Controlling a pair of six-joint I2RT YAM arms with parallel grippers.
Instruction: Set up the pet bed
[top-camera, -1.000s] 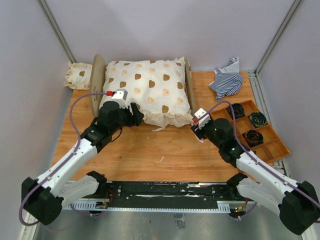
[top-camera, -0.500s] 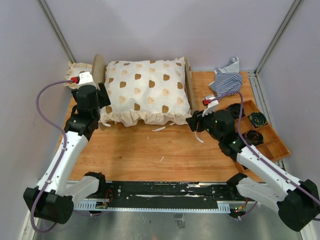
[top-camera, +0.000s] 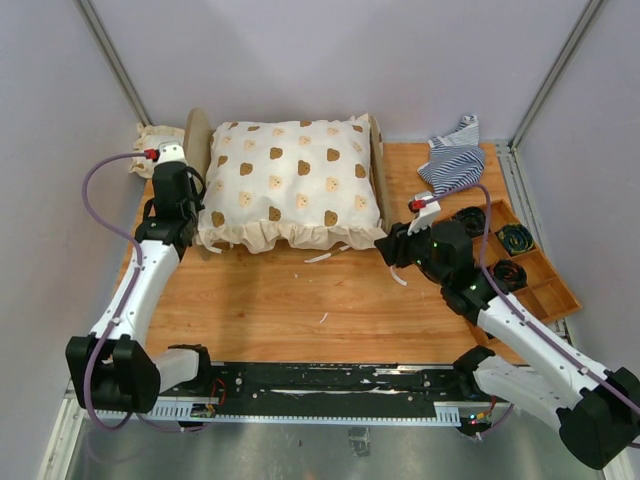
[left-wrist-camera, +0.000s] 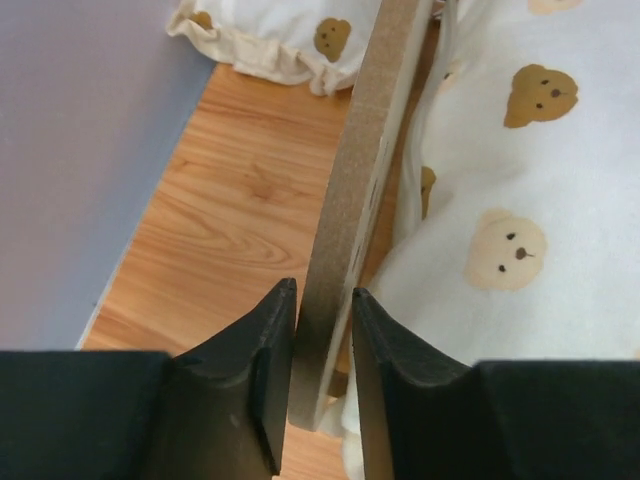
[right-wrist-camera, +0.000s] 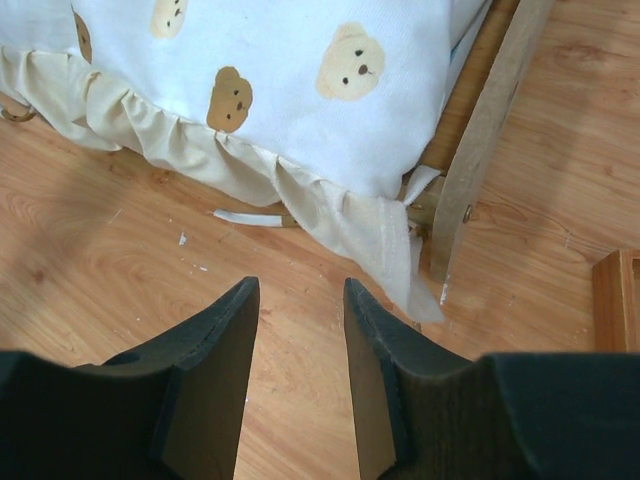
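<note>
Grey walls close in a wooden tabletop (top-camera: 300, 310), and from my station I see the pet bed (top-camera: 196, 135) at the far middle of it, almost buried under a big bear-print cushion (top-camera: 295, 175). Only its two rounded end boards show. My left gripper (left-wrist-camera: 322, 295) sits astride the left end board, a finger pressed to each face, so it is clamped on the wood. A small matching cushion (top-camera: 152, 140) lies just beyond, against the wall. My right gripper (right-wrist-camera: 300, 285) hovers over bare table near the bed's right front corner, fingers apart and holding nothing. A white scrap (right-wrist-camera: 247, 216) lies by the frill. Right of the bed are a striped cloth (top-camera: 452, 160) and a compartmented tray (top-camera: 550, 290).
</note>
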